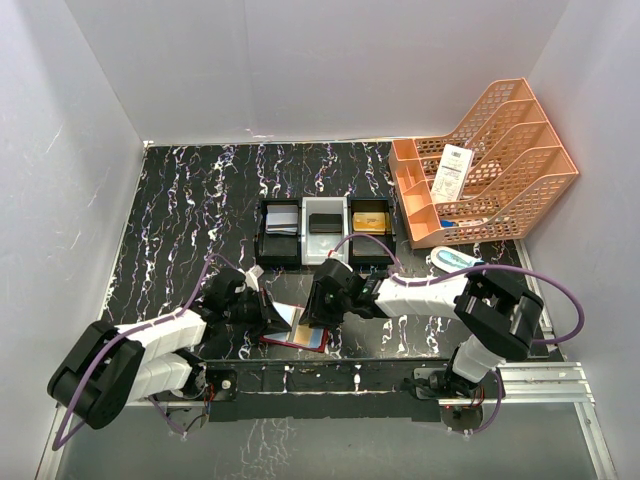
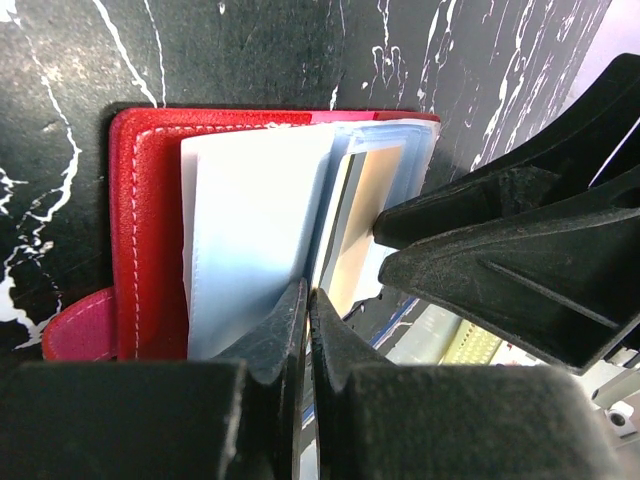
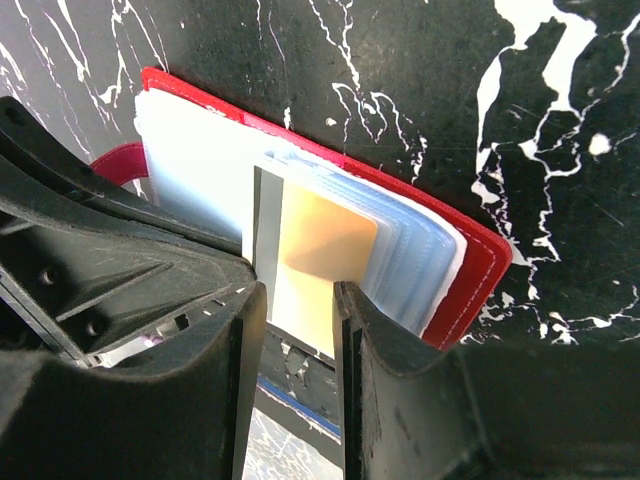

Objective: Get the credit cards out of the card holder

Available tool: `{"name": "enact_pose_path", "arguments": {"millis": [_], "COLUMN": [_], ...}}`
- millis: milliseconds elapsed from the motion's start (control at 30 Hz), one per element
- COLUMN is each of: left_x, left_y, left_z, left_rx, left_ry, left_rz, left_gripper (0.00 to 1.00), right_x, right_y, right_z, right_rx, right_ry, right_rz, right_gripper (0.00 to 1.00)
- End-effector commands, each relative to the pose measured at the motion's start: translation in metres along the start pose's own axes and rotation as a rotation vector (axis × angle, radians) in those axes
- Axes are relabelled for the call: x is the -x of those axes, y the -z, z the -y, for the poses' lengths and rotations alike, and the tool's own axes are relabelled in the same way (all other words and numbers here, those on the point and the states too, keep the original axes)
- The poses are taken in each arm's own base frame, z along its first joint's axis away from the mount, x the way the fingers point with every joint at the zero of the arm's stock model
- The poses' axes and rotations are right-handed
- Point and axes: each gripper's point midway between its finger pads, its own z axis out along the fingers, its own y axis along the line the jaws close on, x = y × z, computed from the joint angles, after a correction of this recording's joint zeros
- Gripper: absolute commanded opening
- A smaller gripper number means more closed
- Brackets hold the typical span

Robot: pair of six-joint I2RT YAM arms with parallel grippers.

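Left gripper (image 2: 308, 310) pinched shut on a clear sleeve of open red wallet (image 2: 150, 230); right gripper (image 3: 300, 320) straddles gold card (image 3: 325, 240), contact unclear.

The counter (image 1: 180, 220) is black marble veined white. Lying on it: an open red wallet (image 1: 297, 338) at six o'clock, a three-part tray (image 1: 325, 232) at the centre, an orange mesh rack (image 1: 490, 165) at two o'clock, and a pale blue case (image 1: 455, 260) just beneath the rack.
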Motion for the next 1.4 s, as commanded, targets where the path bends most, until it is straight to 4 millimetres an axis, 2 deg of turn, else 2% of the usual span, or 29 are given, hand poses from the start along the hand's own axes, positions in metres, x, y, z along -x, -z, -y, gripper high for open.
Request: {"name": "enact_pose_path", "arguments": {"millis": [0, 200, 500, 900, 1067, 1267, 1367], "left_x": [0.007, 0.006, 0.011, 0.023, 0.021, 0.018, 0.018], "left_y": [0.003, 0.003, 0.007, 0.013, 0.012, 0.011, 0.011], "left_z": [0.009, 0.010, 0.008, 0.000, 0.003, 0.003, 0.002], "left_rx": [-0.010, -0.013, 0.022, 0.099, 0.069, 0.055, 0.052], "left_ry": [-0.034, -0.043, -0.069, -0.096, -0.096, -0.073, -0.067], "left_rz": [0.019, 0.015, 0.035, 0.072, 0.066, 0.058, 0.067], "left_gripper": [0.00, 0.00, 0.00, 0.00, 0.00, 0.00, 0.00], "right_x": [-0.007, -0.008, -0.010, -0.008, -0.002, 0.014, 0.016], "right_y": [0.003, 0.007, 0.001, 0.002, 0.006, 0.019, 0.023], "right_z": [0.043, 0.039, 0.060, 0.057, 0.037, -0.014, -0.034], "right_rx": [-0.147, -0.129, -0.216, -0.210, -0.153, -0.023, 0.038], "right_ry": [0.025, 0.038, 0.050, 0.076, 0.094, 0.133, 0.148], "right_rz": [-0.014, -0.024, -0.031, -0.031, -0.016, 0.022, 0.018], "right_gripper": [0.33, 0.36, 0.34, 0.33, 0.34, 0.37, 0.38]}}
